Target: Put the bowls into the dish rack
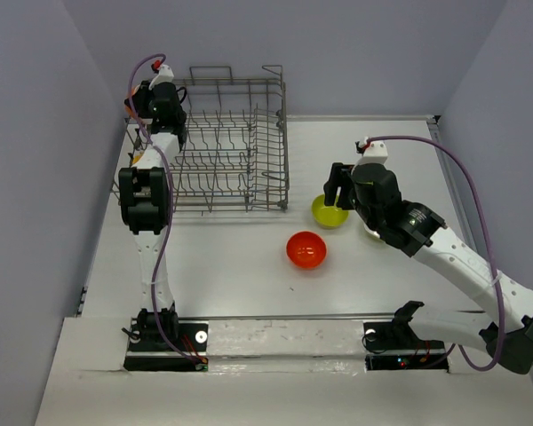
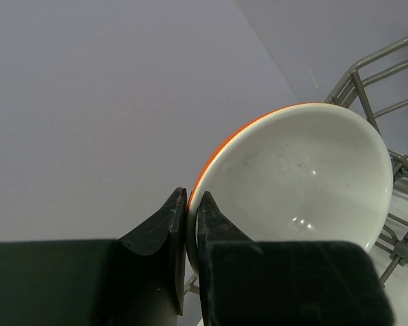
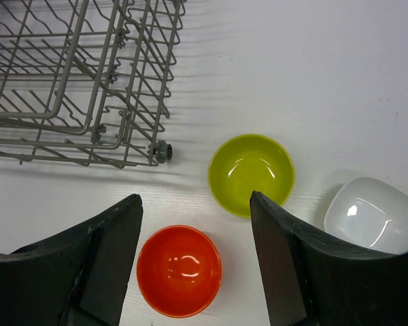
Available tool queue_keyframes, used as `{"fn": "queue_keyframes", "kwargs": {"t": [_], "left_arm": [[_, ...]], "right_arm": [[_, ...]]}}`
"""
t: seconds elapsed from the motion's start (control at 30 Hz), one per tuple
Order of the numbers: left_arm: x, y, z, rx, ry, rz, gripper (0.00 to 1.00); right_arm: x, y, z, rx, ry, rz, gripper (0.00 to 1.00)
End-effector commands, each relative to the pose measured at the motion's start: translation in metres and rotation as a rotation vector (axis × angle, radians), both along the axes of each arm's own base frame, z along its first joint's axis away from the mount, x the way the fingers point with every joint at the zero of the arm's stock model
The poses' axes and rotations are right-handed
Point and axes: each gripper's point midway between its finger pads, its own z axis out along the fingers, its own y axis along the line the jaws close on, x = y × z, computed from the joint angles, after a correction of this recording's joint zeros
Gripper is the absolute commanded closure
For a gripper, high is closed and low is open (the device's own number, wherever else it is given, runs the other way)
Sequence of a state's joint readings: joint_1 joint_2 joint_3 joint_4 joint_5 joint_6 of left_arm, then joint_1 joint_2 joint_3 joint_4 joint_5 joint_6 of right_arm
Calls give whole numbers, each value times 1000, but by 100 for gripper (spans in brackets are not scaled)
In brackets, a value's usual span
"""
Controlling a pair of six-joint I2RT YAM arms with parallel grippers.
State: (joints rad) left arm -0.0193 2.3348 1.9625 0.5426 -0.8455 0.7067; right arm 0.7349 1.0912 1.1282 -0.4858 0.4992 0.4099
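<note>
My left gripper (image 2: 192,204) is shut on the rim of a bowl (image 2: 306,176) that is white inside and orange-red outside. It holds the bowl tilted on edge, beside the grey wire dish rack (image 2: 387,81). From above, the left arm (image 1: 151,191) reaches to the far left end of the dish rack (image 1: 231,146) and hides part of that bowl. My right gripper (image 3: 196,197) is open and empty, hanging above the table. The lime green bowl (image 3: 251,173), red-orange bowl (image 3: 179,270) and plain white bowl (image 3: 374,214) sit below it.
From above, the lime green bowl (image 1: 329,211) and red-orange bowl (image 1: 306,250) lie right of the rack, on the white table (image 1: 222,266). The right arm (image 1: 426,235) covers most of the white bowl. Lilac walls enclose the table on three sides.
</note>
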Motion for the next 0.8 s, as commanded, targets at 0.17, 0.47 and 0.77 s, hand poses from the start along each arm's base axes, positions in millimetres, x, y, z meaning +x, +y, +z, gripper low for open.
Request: {"fn": "queue_keyframes", "kwargs": {"t": [0.17, 0.47, 0.77], "left_arm": [[0, 1, 24, 3, -103, 3, 100], [5, -6, 12, 10, -77, -14, 100], [10, -16, -1, 26, -36, -31, 100]], "right_arm": [[5, 7, 12, 21, -41, 7, 30], [5, 7, 11, 17, -41, 6, 30], [5, 6, 12, 17, -42, 8, 29]]}}
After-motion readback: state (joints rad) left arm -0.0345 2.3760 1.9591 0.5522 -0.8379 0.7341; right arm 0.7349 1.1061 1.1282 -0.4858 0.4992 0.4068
